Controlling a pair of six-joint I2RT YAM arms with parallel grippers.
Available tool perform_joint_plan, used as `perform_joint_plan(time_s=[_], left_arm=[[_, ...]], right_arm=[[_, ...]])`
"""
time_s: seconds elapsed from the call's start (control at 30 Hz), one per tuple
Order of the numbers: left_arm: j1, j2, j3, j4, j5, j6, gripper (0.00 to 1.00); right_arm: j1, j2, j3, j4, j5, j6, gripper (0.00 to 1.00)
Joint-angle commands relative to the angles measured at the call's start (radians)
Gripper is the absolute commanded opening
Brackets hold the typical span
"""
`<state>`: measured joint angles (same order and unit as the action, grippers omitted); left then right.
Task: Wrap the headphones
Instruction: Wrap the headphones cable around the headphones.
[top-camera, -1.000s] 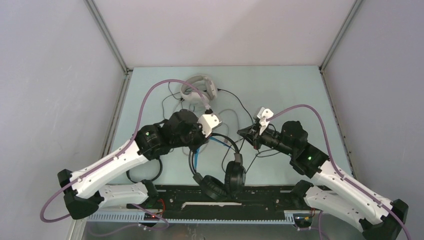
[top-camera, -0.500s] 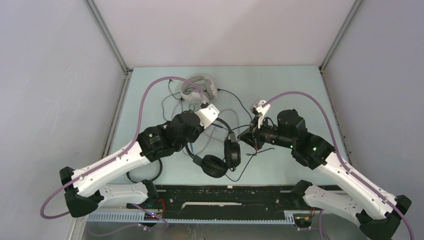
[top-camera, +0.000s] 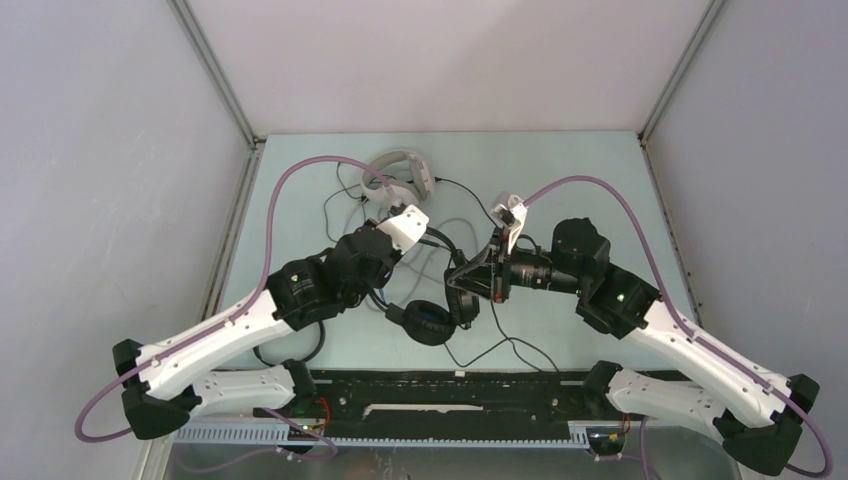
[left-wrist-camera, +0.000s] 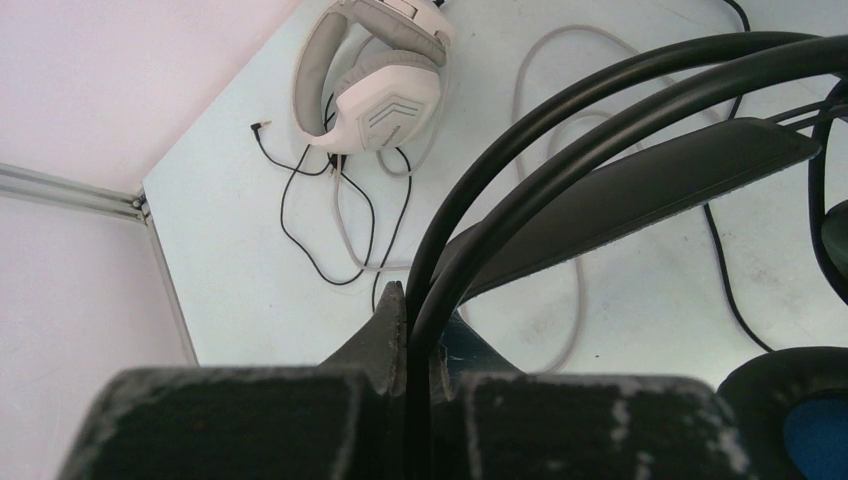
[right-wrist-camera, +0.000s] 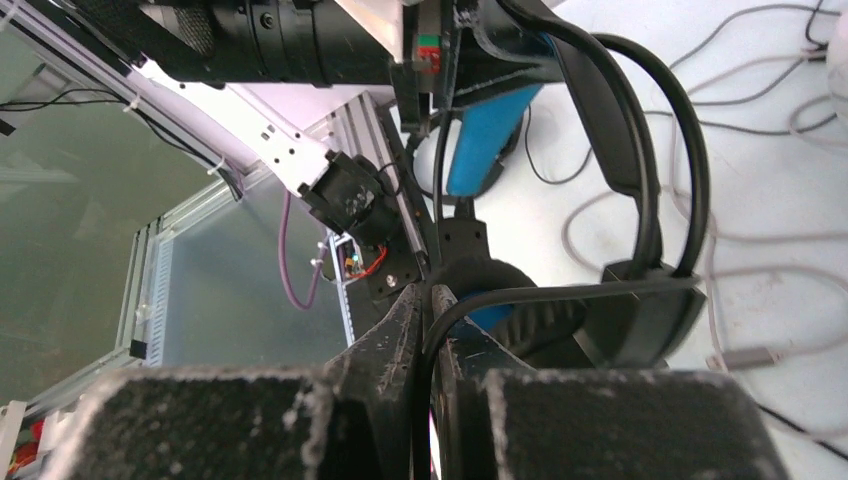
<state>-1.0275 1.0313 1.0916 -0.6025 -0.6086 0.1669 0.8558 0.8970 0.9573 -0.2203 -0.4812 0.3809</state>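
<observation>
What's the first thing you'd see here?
The bulky black over-ear headphones with blue accents, mid-table, pinched by the left gripper, their thin black cable held by the right gripper. Behind them, white-grey over-ear headphones lie near the far edge amid loose cables.

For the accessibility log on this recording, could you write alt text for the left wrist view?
The left gripper is shut on the thin double headband of the black over-ear headphones, which arches across the frame. Beyond, white-grey headphones lie near the table corner amid a loose grey cable and a thin black cable.
</observation>
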Motion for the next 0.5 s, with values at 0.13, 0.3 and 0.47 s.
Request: perform_joint_plan(time_s=[0.13,0.3,0.47], left_arm=[[0.001,-0.038,0.017,0.075,-0.053,-0.211,0.00],[0.004,0.009,0.065,0.035,-0.123,-0.339,0.00],[0.006,0.029,0.108,-0.008,-0.182,-0.479,0.00]], right_arm=[[0.068,0.058,0.049,0.245,0.066,0.059,0.11],[0.123,0.117,0.046,0.307,0.118,0.084,0.15],[0.173,0.146,0.045,0.318,0.175,0.055,0.18]])
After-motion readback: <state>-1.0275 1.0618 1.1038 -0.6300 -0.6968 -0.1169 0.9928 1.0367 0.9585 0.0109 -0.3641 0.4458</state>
